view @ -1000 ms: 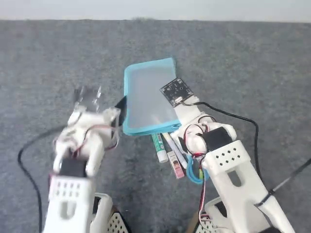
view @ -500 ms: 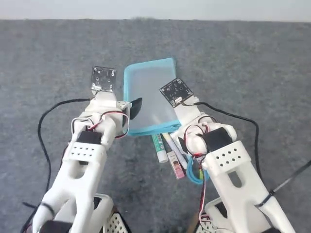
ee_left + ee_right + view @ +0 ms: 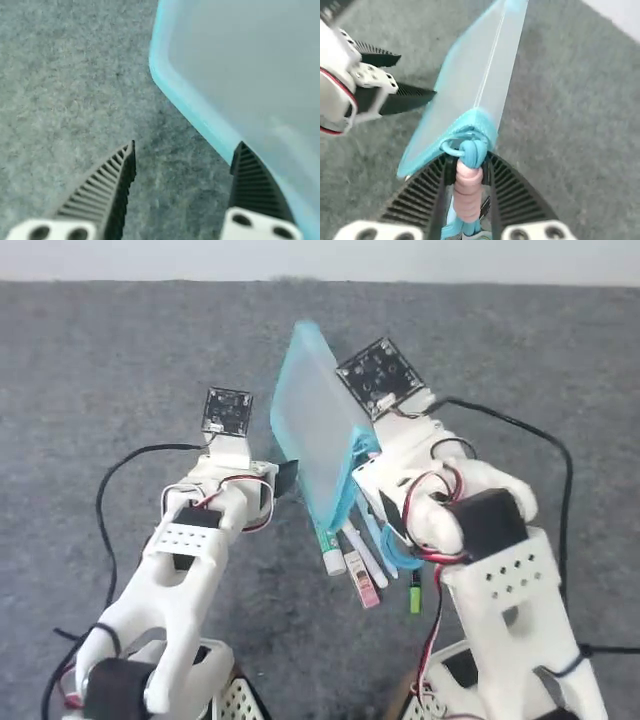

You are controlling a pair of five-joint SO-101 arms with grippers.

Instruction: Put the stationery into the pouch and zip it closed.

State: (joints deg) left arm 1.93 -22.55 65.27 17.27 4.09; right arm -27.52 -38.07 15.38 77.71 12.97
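The pouch (image 3: 318, 430), teal-edged with a frosted clear face, stands tilted up on edge in the middle of the high view, its top corner toward the upper centre of the frame. Its lower end comes down just above the pens (image 3: 345, 550), and I cannot tell whether it touches the grey carpet (image 3: 120, 360). The right gripper (image 3: 365, 465) has it by the corner. In the right wrist view the right gripper (image 3: 468, 172) has its fingers pinched narrow around the pink beaded zip pull (image 3: 467, 187), with the teal cord knotted at the pouch's (image 3: 470, 90) corner just above it. The left gripper (image 3: 288, 480) sits just left of the pouch at centre frame. In its own view the left gripper (image 3: 186, 147) has its ribbed fingers (image 3: 117, 185) spread wide with nothing between them but carpet; the right-hand one lies against the pouch's (image 3: 240, 65) teal border in the picture, and I cannot say whether it makes contact. The same open gripper (image 3: 415, 75) shows at the left of the right wrist view, close beside the pouch's face. The pens lie loose on the carpet in a small cluster at lower centre of the high view, outside the pouch. A green pen (image 3: 414, 592) lies a little apart to their right, by the right arm's base
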